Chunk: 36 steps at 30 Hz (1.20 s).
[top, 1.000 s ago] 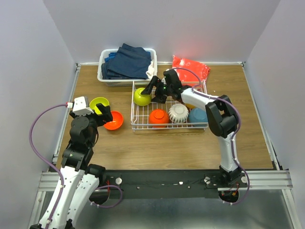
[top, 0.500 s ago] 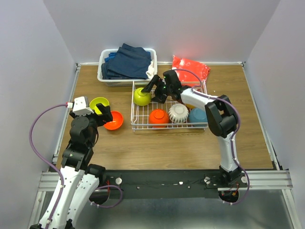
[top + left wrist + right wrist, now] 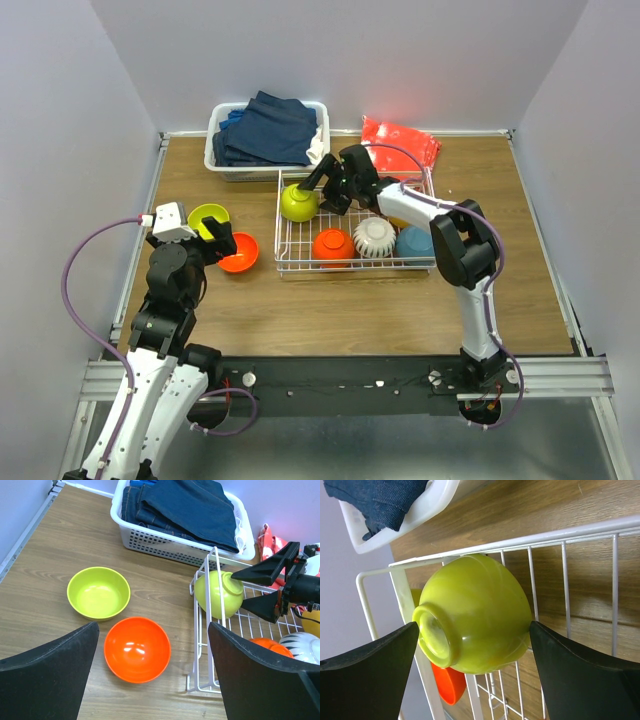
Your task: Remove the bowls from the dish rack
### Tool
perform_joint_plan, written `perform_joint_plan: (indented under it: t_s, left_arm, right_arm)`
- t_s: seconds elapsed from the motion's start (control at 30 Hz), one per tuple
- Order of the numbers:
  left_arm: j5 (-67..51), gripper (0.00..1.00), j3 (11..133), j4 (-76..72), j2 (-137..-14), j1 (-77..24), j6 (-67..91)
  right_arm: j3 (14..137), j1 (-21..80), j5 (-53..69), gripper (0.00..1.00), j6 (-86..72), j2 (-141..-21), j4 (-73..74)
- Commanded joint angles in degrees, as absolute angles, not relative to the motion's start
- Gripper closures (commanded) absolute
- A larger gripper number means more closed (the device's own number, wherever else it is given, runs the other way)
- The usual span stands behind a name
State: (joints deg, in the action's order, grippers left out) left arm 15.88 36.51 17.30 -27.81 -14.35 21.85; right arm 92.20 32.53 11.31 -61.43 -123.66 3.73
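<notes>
I find nothing I can read: no letters, numbers or marks show on the bowls (image 3: pixel 332 245), the dish rack (image 3: pixel 279 235), the white tub (image 3: pixel 212 140) or the red packet (image 3: pixel 400 145).

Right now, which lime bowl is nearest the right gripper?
The overturned lime bowl in the dish rack's back-left corner; the other lime bowl sits upright outside it.

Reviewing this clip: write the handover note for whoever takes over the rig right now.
Left gripper: open, empty, above the unloaded bowls.
Right gripper: open, jaws either side of the tipped lime green bowl in the dish rack, back-left corner; not closed on it.
Done: upright lime green bowl and red-orange bowl sit on the table, left of the rack.
Left: five in the rack: the tipped lime one, racked red-orange bowl, striped white bowl, teal blue bowl, yellow-orange bowl, partly hidden.
</notes>
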Motion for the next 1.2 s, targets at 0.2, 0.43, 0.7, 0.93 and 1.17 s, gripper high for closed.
perform_joint_plan:
  t_s: [0.2, 0.43, 0.7, 0.93, 1.17]
  left_arm:
    - [16.7, 0.01, 35.7, 17.3, -27.0, -14.4, 21.1]
    - [16.7, 0.01, 35.6, 17.3, -26.5, -14.4, 21.1]
    - [16.7, 0.01, 35.6, 17.2, -26.5, -14.4, 21.1]
    - [16.7, 0.01, 35.5, 17.0, -26.4, -14.3, 21.1]
    - [16.9, 0.01, 35.2, 16.8, -26.6, -14.3, 20.8]
  right_arm:
    - [95.5, 33.7, 5.5, 0.00, -58.6, -127.4, 13.3]
    - [93.6, 33.7, 9.0, 0.05, -59.0, -126.9, 10.6]
    - [92.5, 33.7, 8.9, 0.16, -59.2, -125.3, 9.6]
    - [93.2, 33.7, 7.0, 0.08, -58.2, -125.8, 13.6]
    - [92.5, 33.7, 6.4, 0.25, -56.2, -124.3, 15.0]
